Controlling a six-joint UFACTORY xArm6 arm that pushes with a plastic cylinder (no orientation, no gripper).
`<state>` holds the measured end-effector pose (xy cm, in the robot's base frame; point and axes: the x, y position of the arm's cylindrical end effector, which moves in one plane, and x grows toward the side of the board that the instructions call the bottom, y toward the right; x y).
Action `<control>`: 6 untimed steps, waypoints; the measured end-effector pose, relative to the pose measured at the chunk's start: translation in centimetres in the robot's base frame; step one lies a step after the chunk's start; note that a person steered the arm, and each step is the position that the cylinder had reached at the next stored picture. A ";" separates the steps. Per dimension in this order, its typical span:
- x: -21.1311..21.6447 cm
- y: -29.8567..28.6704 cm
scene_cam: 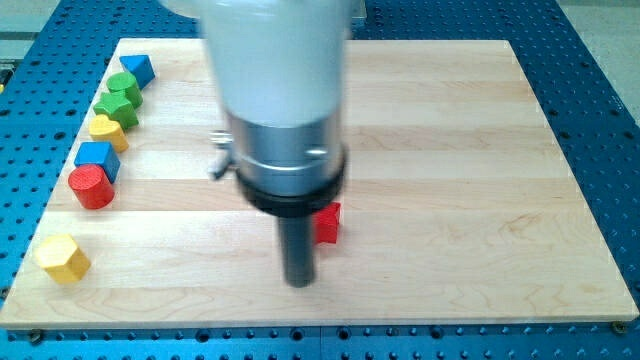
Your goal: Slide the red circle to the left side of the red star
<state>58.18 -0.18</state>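
The red circle is a short red cylinder near the board's left edge, just below a blue block. The red star shows only as a red piece near the middle of the board, mostly hidden behind the rod; its shape cannot be made out. My tip rests on the board just below and left of the red star, touching or nearly touching it. The tip is far to the right of the red circle.
Along the left edge, top to bottom: a blue block, a green block, a second green block, a yellow block. A yellow hexagon lies at the bottom left. The arm's body covers the upper middle.
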 end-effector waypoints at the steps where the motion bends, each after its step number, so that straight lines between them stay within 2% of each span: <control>1: -5.4 1.1; 2: -2.9 -0.4; 3: -3.1 -10.4; 4: -3.6 -16.4; 5: -5.5 -18.4; 6: -6.5 -24.4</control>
<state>51.71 -24.59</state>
